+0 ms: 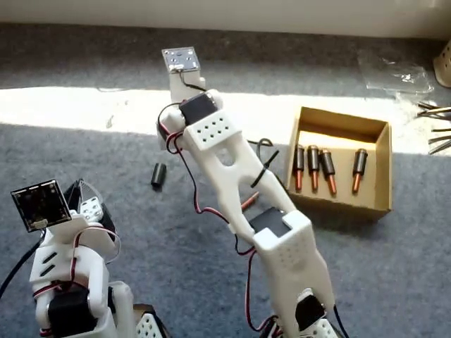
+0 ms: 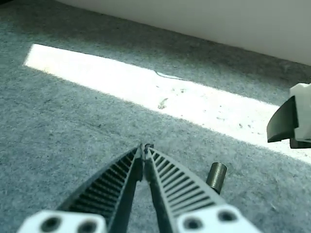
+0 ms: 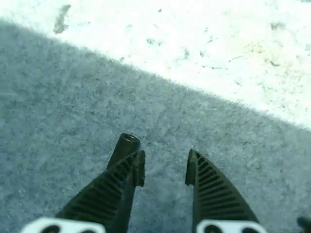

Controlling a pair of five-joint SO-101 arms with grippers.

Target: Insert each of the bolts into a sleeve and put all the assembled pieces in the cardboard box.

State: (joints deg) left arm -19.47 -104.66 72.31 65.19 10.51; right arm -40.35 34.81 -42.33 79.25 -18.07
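Your right gripper (image 3: pixel 165 167) is abt half open and holds nothing. The sleeve (image 3: pixel 125 145) sits on the carpet well apart from the cardboard box (image 1: pixel 338 125), outside the gap and just beside one finger's tip; touching or not, can't tell. It looks laid on its side, not certain.

Risk: close now and that finger prob. moves away from the sleeve and the jaws shut on nothing, no pinch. Re-centre first.

Left gripper (image 2: pixel 146 149) is closed tight and empty, farther from the box than the sleeve.

The loose bolt (image 1: pixel 250 201) lies btwn sleeve and box, partly under the right arm, so a low swing could sweep it.

Use the high view for bolt, box and the 4 assembled pieces (image 1: pixel 313 165) inside. For the finger-to-sleeve offset, trust the right wrist view.
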